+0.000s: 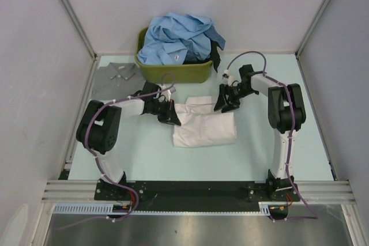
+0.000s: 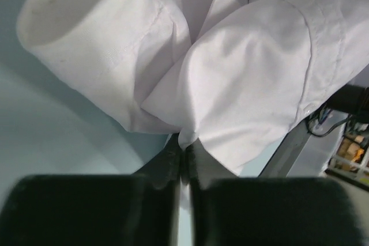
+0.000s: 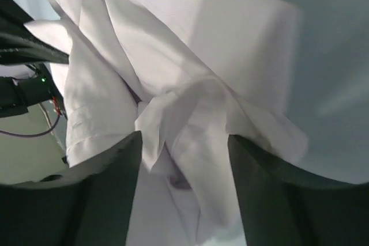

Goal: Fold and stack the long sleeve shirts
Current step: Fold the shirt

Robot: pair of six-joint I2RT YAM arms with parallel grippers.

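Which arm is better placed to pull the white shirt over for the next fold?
Left: the left gripper is shut on the white shirt; the right gripper stands open over it.

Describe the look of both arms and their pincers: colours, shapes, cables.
The left arm and right arm match: white tubular links between bulky black joint housings. A purple cable loops along each one down to its base. The left pincer and right pincer are black, each with two blocky matte fingers. No markings are visible.
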